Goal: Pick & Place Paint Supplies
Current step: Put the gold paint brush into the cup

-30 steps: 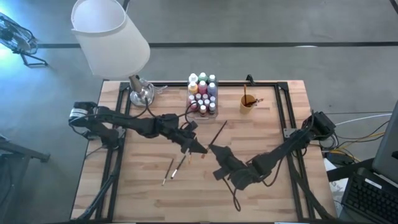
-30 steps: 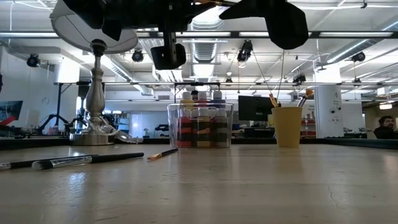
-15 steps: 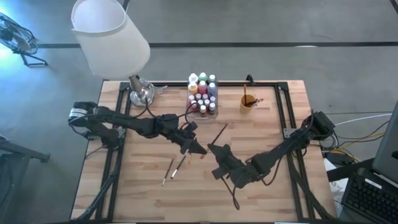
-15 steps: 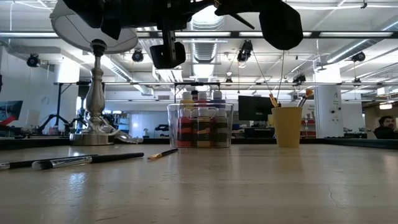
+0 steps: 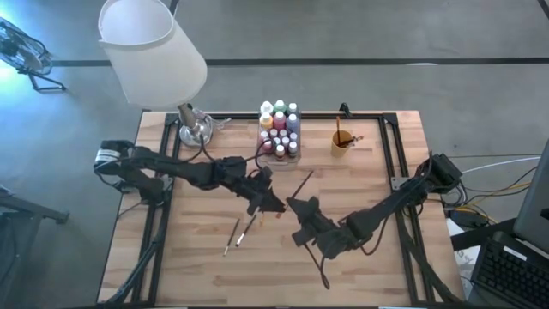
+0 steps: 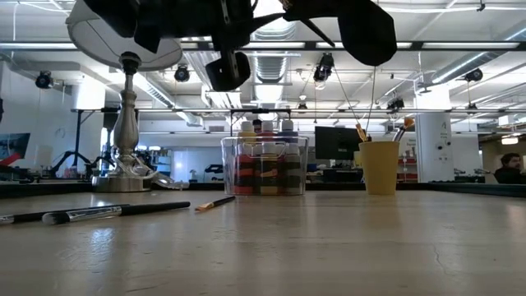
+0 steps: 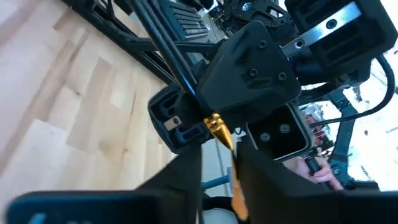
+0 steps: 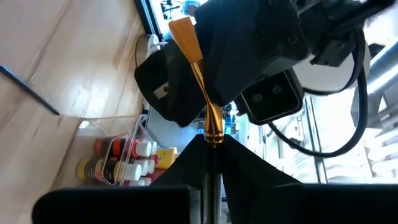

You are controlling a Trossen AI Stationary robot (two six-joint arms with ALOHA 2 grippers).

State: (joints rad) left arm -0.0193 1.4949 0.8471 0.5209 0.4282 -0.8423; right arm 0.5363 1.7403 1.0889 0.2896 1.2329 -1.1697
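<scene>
The right pincer [image 8: 211, 146] has just clenched on the brush [image 8: 198, 68]. The left pincer [image 7: 217, 158] is now letting go. The hand-off is nearly done.

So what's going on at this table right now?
Both arms meet in mid-air over the table's middle, passing a paintbrush. The right gripper is shut on it; the left gripper has its fingers apart around the brush. Three more brushes lie on the table, and the paint bottles sit in their box.
</scene>
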